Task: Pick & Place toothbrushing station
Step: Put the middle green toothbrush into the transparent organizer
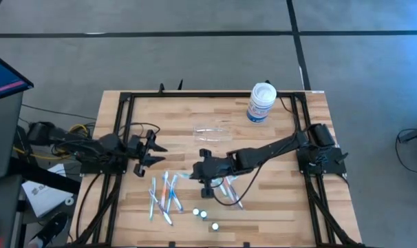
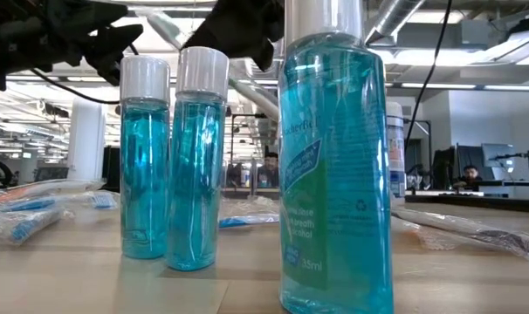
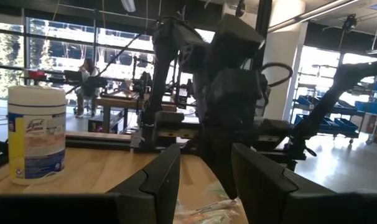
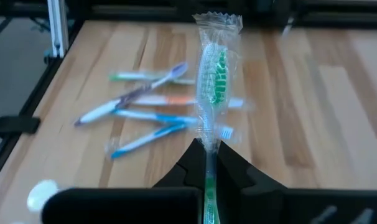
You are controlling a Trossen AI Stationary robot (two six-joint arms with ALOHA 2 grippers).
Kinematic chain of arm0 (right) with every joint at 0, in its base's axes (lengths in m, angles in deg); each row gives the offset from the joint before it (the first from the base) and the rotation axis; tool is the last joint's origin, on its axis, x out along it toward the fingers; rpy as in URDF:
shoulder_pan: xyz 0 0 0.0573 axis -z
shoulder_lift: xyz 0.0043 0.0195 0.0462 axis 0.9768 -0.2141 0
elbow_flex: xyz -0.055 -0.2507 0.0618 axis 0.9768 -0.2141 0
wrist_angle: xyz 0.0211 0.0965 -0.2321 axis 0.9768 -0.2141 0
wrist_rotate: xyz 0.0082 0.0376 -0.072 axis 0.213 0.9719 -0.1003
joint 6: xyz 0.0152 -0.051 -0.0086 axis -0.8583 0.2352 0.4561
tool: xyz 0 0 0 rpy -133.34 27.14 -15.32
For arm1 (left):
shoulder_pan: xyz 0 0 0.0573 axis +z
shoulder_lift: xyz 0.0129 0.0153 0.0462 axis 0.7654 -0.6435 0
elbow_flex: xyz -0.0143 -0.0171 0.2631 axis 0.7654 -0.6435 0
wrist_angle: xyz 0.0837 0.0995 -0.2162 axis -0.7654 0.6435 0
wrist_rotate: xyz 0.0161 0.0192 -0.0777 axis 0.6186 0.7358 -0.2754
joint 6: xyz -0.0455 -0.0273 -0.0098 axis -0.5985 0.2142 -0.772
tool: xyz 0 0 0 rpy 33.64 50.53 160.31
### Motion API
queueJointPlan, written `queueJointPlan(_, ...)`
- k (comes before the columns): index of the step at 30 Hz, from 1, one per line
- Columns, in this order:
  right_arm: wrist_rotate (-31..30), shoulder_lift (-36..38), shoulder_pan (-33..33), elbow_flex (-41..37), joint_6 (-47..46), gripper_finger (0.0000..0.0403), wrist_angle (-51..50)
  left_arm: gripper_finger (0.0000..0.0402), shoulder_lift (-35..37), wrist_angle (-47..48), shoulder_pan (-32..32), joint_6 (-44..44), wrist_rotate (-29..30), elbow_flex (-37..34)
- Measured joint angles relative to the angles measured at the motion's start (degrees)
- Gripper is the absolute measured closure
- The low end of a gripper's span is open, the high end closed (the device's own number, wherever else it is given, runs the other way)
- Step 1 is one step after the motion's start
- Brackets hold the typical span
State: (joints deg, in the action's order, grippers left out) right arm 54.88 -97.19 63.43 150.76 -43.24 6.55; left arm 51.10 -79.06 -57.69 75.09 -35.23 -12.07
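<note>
At the table's left side my left gripper [image 1: 155,154] hovers with fingers apart, empty. Mid-table, my right gripper [image 4: 206,163] pinches a wrapped green toothbrush [image 4: 214,74]. Beyond it lies the clear toothbrushing station [image 1: 213,132], near the white wipes jar [image 1: 261,102].

pale wood-plank table [image 1: 277,207], clear plastic-wrapped toothbrush [image 4: 213,81], matt dark fingers [image 4: 238,168]

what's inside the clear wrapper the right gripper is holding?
The right gripper is shut on a wrapped toothbrush: a green-and-white brush head shows through the clear wrapper. The handle's lower end is outside the wrist view, so its end cannot be seen.
</note>
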Motion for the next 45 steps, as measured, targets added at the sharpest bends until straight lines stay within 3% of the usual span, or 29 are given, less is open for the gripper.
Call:
queueJointPlan(20, 0.25, -0.04, 4.76, 5.37, 4.9, 0.0399, 7.97, 0.0262, -17.5, -20.53, -0.66, 0.64, 0.17, 0.09)
queueJointPlan(33, 0.42, -0.09, 4.92, 5.28, 4.91, 0.0397, 8.43, 0.0262, -29.25, -21.59, -0.68, 2.18, -2.26, 8.11)
queueJointPlan(45, 0.25, -0.11, 5.1, 5.32, 5.31, 0.0397, 9.13, 0.0283, -30.21, -21.52, -0.64, 2.22, -3.29, 8.93)
